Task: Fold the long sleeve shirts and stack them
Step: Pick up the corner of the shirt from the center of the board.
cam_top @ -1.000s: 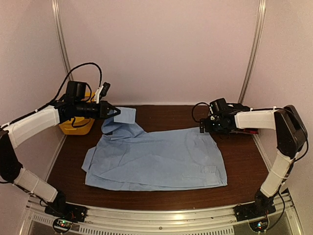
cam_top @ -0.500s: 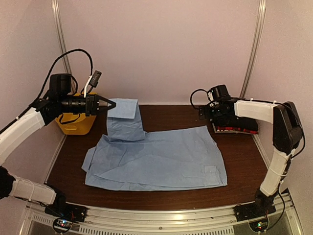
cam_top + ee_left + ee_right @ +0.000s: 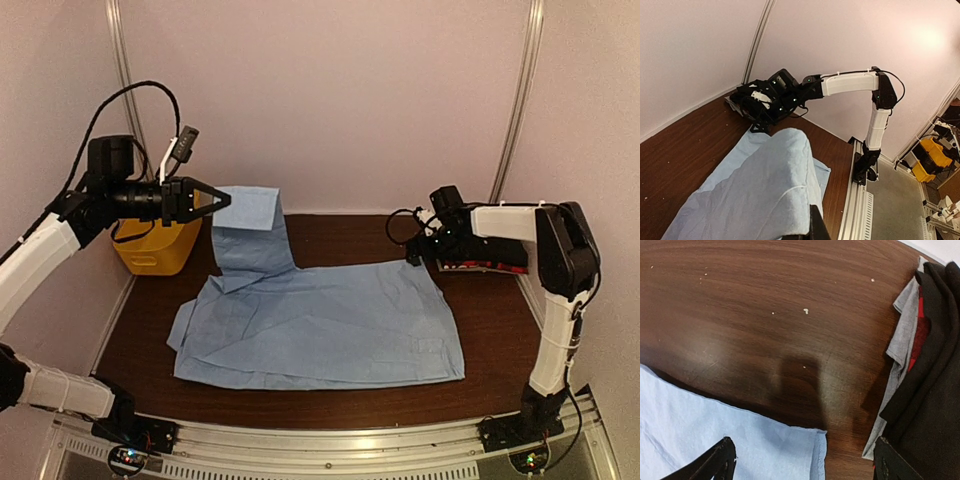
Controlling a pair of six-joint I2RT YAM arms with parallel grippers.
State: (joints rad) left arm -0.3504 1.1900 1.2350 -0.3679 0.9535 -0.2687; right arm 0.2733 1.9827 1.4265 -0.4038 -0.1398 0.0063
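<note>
The left gripper (image 3: 222, 200) is clamped on the cuff end of a sleeve (image 3: 250, 232) and holds it up in the air over the far left part of the table (image 3: 500, 335), its fingers pointing right. In the left wrist view one dark finger (image 3: 816, 226) shows at the bottom edge with the pale blue cloth draped away from it. The sleeve hangs down from the grip and joins the light blue shirt (image 3: 320, 325), which lies spread flat across the middle of the table, somewhat rumpled near its left side. Just behind the raised gripper stands a yellow basket (image 3: 158, 248) in the far left corner, against the wall.

The right gripper (image 3: 418, 250) stands with its jaws wide apart and nothing between them. It points down over the far right corner of the shirt. The right wrist view shows both fingers at the lower edge, the shirt's hemmed corner (image 3: 790, 450) below them and bare brown wood beyond. Just beside this gripper, on its right, lies a pile of folded shirts (image 3: 485, 262) — black cloth (image 3: 935, 390) on top, with a red edge (image 3: 921, 332) and a grey layer (image 3: 902, 342) showing at its side. The pile lies close beside the blue shirt's corner; whether they touch I cannot tell.
</note>
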